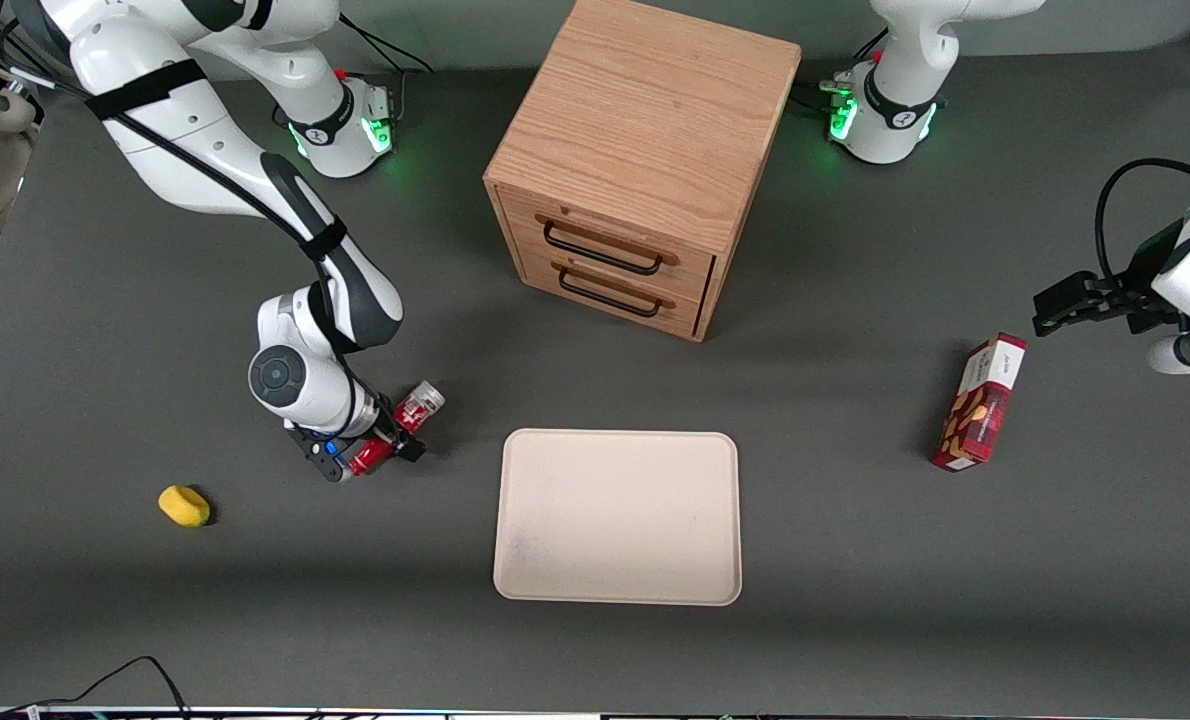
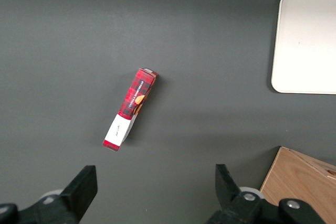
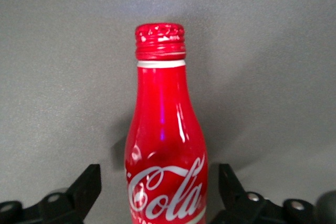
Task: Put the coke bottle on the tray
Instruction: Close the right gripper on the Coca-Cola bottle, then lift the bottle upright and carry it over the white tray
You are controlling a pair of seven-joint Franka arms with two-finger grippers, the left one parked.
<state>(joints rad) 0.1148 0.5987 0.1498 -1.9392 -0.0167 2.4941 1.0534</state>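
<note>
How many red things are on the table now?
2. The coke bottle lies between the open fingers of the gripper, beside the tray. The red-and-white snack box lies toward the parked arm's end. None seems hidden.

I see open bench (image 1: 455, 520) between my pincer (image 1: 380, 452), which straddles the lying coke bottle (image 1: 400, 425), and the bare tray (image 1: 617, 517). The wooden drawer cabinet (image 1: 635, 160) stands farther from the front camera; the snack box (image 1: 980, 402) and yellow object (image 1: 184, 505) lie well aside.

A robotics lab: dark grey table (image 1: 855, 560), bolted arm bases with green lights (image 1: 885, 115), trailing cables (image 1: 105, 680).
</note>
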